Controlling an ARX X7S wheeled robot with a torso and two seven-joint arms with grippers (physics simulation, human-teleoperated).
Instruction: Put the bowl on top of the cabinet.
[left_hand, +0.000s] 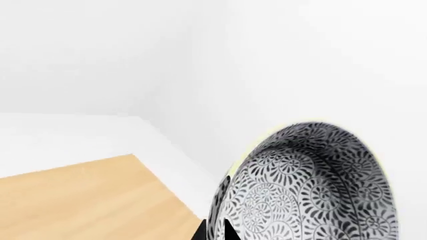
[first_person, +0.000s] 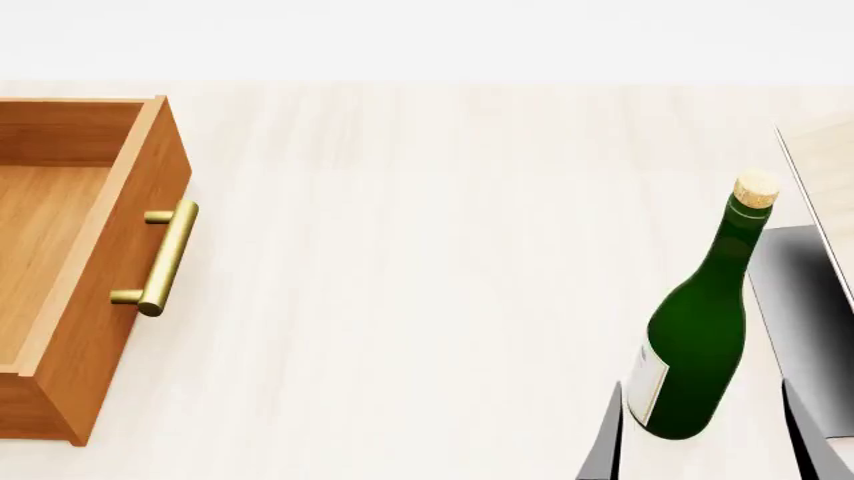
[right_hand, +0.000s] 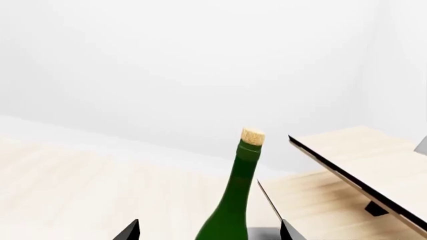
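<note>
The bowl (left_hand: 313, 185), white-grey with a dense dark leaf pattern, shows only in the left wrist view, tipped on its side. My left gripper (left_hand: 215, 232) is shut on the bowl's rim, one dark fingertip on each side of the wall. Below it lies a flat tan wooden surface (left_hand: 80, 200); I cannot tell whether it is the cabinet's top. In the head view the cabinet (first_person: 94, 300) stands at the left with a drawer pulled open and a brass bar handle (first_person: 163, 258). My right gripper (first_person: 705, 445) (right_hand: 210, 232) is open, its fingers apart on either side of a green bottle.
A corked green bottle (first_person: 697, 340) (right_hand: 233, 200) stands upright at the lower right of the pale tabletop (first_person: 427, 250). Just right of it a pale slanted wooden rack (first_person: 821, 170) (right_hand: 360, 165) rests on a dark base (first_person: 801, 290). White walls close the back.
</note>
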